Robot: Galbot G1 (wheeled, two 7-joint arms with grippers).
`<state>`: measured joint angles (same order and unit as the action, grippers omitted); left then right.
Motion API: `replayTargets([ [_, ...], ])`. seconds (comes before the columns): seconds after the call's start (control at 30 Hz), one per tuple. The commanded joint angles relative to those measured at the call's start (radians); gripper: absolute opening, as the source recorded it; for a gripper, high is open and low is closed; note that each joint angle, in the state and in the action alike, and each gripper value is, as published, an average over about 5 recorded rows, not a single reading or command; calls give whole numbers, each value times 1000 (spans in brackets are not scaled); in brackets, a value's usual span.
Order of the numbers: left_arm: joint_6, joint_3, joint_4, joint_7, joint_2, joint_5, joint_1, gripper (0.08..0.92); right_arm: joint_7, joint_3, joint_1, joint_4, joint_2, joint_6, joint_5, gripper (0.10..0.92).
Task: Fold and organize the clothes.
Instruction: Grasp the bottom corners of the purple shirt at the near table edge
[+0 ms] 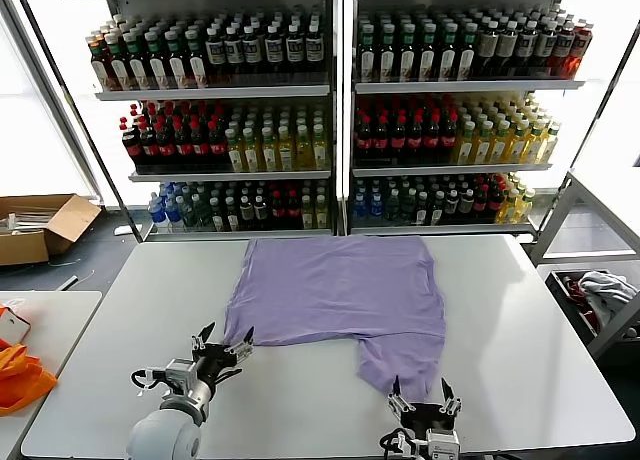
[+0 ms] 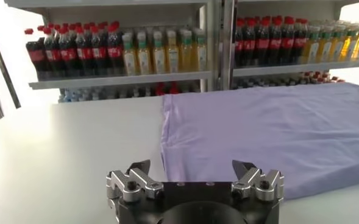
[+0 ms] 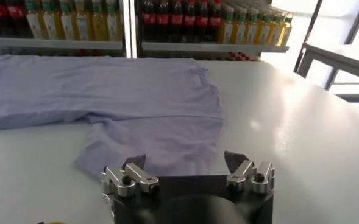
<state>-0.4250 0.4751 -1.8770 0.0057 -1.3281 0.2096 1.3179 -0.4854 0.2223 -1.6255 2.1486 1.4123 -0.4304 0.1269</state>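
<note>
A lavender T-shirt [image 1: 335, 290] lies flat on the white table [image 1: 530, 320], with one part hanging toward the front right [image 1: 400, 360]. My left gripper [image 1: 227, 342] is open and empty at the shirt's front left corner; the shirt edge [image 2: 167, 140] shows just ahead of it in the left wrist view. My right gripper [image 1: 421, 392] is open and empty at the near end of the shirt's front right part, which also shows in the right wrist view [image 3: 149, 146]. No print or neck label shows.
Shelves of bottled drinks [image 1: 330, 110] stand behind the table. A cardboard box [image 1: 40, 225] is on the floor at the far left. An orange bag [image 1: 20, 375] lies on a side table at the left. A bin with cloth [image 1: 600, 295] is at the right.
</note>
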Motion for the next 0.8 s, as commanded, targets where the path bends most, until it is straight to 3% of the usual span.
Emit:
replayTargets([
  [0.03,-3,1,8,0,3,11,-4,822,4,-2,-2,-4,4,12,11,823],
  [0.7,-1,-14,45,4,-4,15,-12,822,-7,-2,12,-37,-4,2,44,821],
  [0.8,0,-13,52,7,0,16,-15,823,-3,5,16,-47,-12,3,61,786],
])
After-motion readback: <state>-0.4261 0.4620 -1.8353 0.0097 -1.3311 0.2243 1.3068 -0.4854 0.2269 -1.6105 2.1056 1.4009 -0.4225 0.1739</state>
